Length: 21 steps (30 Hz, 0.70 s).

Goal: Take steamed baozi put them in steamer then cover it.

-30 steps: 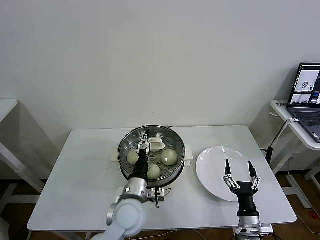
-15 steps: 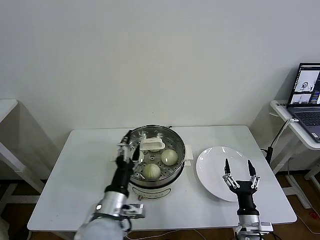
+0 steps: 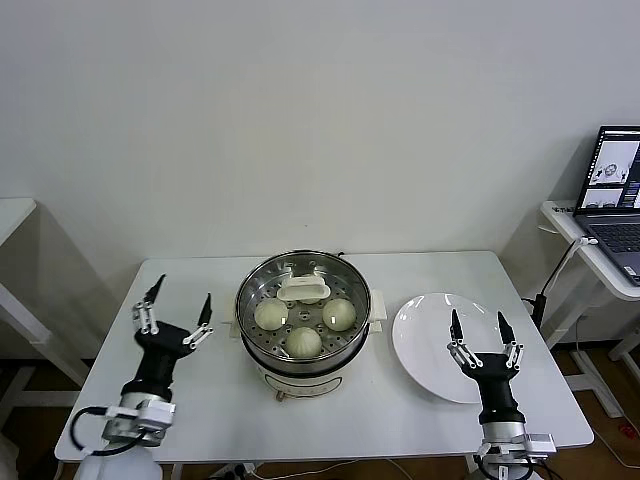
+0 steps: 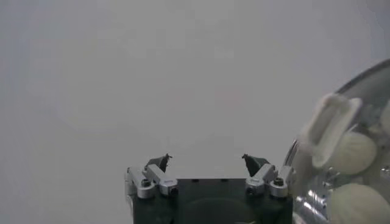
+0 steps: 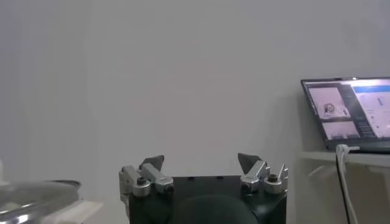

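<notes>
The steamer (image 3: 262, 358), a shiny steel pot on a white base, stands mid-table. The clear glass cover rests on top of it, its white handle (image 3: 302, 290) toward the back. Through the glass I see three baozi (image 3: 270, 314) (image 3: 339, 314) (image 3: 303, 342). My left gripper (image 3: 183, 291) is open and empty, raised over the table left of the steamer, fingers pointing forward. In the left wrist view my left gripper (image 4: 205, 157) is wide open, with the cover handle (image 4: 329, 125) and baozi (image 4: 353, 152) off to one side. My right gripper (image 3: 478, 315) (image 5: 200, 159) hangs open above the plate.
A flat white plate (image 3: 425, 335) with nothing on it lies right of the steamer. A laptop (image 3: 615, 195) sits on a side table (image 3: 560, 222) at the far right, with a cable hanging down. The white table (image 3: 400, 420) ends close in front of both arms.
My left gripper has drawn back from the cover handle over the steamer to the table's left side. The cover stays on the steamer. The right arm has barely moved.
</notes>
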{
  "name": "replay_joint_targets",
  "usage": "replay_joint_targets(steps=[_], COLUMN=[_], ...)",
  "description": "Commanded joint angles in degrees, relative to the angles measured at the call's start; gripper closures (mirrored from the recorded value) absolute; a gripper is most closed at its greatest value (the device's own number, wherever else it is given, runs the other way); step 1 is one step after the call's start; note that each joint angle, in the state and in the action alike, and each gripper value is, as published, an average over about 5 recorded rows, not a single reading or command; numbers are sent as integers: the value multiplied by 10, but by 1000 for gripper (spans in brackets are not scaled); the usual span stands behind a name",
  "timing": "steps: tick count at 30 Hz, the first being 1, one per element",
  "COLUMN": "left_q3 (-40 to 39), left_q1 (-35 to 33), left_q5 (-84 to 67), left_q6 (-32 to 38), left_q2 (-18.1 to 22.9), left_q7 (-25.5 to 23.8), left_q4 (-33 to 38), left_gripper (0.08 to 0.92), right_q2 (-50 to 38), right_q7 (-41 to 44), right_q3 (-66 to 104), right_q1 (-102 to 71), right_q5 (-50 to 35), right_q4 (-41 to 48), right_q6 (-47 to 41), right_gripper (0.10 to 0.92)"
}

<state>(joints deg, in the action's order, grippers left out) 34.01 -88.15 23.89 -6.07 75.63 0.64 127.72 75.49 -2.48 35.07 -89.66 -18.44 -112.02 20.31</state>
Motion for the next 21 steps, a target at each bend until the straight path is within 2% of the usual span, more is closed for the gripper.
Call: replay_joint_targets(steps=[1,21], left_q3=[114,106], left_q1=[-52,-55], left_q5=[-169,-170], left_q6=[102,112], left_q2=[59,64], left_q7=[2,-4], left_q4=[-35,-46], left_gripper=[177,177], right_q2=[-1,7], right_q7=[-1,-15], right_q3=[2,4], right_q1=[-4,-7], right_q5=[1,32], right_q4=[-39,-47], right_q6=[-45,-54], right_gripper=[203,203])
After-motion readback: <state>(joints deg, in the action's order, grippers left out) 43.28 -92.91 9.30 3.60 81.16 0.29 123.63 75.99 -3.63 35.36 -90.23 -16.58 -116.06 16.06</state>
